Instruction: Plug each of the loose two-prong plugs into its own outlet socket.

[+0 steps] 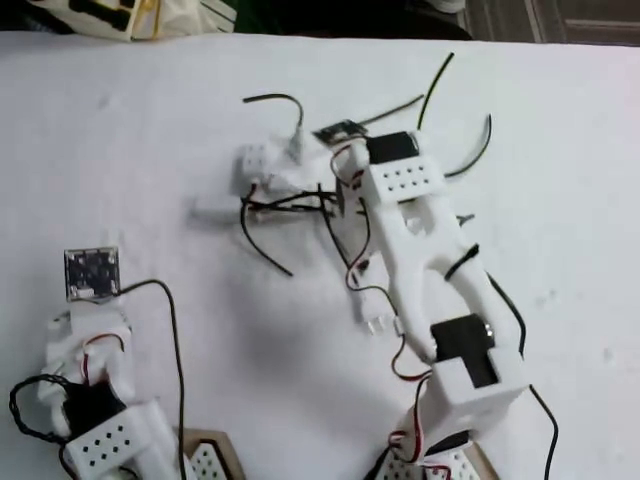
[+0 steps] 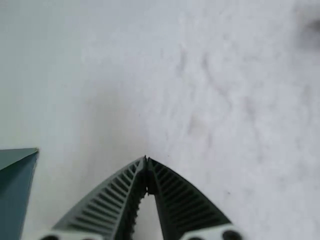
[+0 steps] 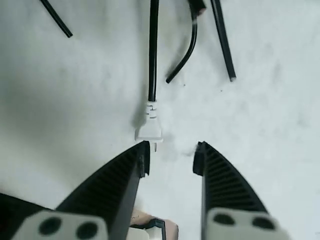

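In the right wrist view my right gripper (image 3: 171,152) stands open just above the white table. A white two-prong plug (image 3: 149,126) lies right before its fingertips, close to one dark finger (image 3: 131,169), its black cord (image 3: 153,50) running away from me. In the high view the right arm (image 1: 400,190) stretches to the table's middle, beside a white outlet block (image 1: 256,163) and a tangle of black cords (image 1: 285,203). Another white plug (image 1: 297,144) lies next to the block. My left gripper (image 2: 146,164) is shut on nothing, over bare white table; the left arm (image 1: 92,340) sits at the near left.
Loose black cords (image 1: 436,82) lie at the back right, with more cord ends (image 3: 222,40) beyond the plug. In the high view that plug lies beside the right arm's red wiring. A dark edge (image 2: 17,190) shows beside the left gripper.
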Available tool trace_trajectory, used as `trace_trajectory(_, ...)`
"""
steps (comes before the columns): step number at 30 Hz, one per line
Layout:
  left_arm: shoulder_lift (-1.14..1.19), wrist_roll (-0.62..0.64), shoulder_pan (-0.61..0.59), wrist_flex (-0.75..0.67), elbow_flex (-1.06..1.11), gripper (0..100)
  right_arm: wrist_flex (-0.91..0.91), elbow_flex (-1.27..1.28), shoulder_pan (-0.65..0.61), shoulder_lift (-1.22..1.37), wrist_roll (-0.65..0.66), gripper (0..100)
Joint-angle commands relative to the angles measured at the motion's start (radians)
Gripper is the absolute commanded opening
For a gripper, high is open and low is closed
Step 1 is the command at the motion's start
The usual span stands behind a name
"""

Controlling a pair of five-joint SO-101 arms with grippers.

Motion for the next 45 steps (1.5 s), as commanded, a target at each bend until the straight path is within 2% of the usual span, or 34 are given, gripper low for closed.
trace_trajectory(1,-0.008,-0.005,0.010,-0.017,-0.009,2,0.012,0.066,0.018,-0.077,0.011,15.2)
trace_trajectory(8,-0.008,-0.005,0.010,-0.017,-0.009,2,-0.018,0.264,-0.065,-0.091,0.008,15.2)
trace_trajectory(16,-0.008,-0.005,0.010,-0.017,-0.009,2,-0.272,0.431,-0.140,-0.082,0.005,15.2)
trace_trajectory(23,-0.008,-0.005,0.010,-0.017,-0.009,2,-0.412,0.539,-0.136,-0.082,0.012,15.2)
trace_trajectory(30,-0.008,-0.005,0.010,-0.017,-0.009,2,-0.458,0.551,-0.084,-0.082,0.075,7.2)
trace_trajectory(36,-0.008,-0.005,0.010,-0.017,-0.009,2,-0.473,0.551,-0.030,-0.082,0.091,6.7)
trace_trajectory(40,-0.008,-0.005,0.010,-0.017,-0.009,2,-0.452,0.549,-0.056,-0.091,0.091,7.2)
trace_trajectory(45,-0.008,-0.005,0.010,-0.017,-0.009,2,-0.395,0.549,-0.140,-0.084,0.084,14.6)
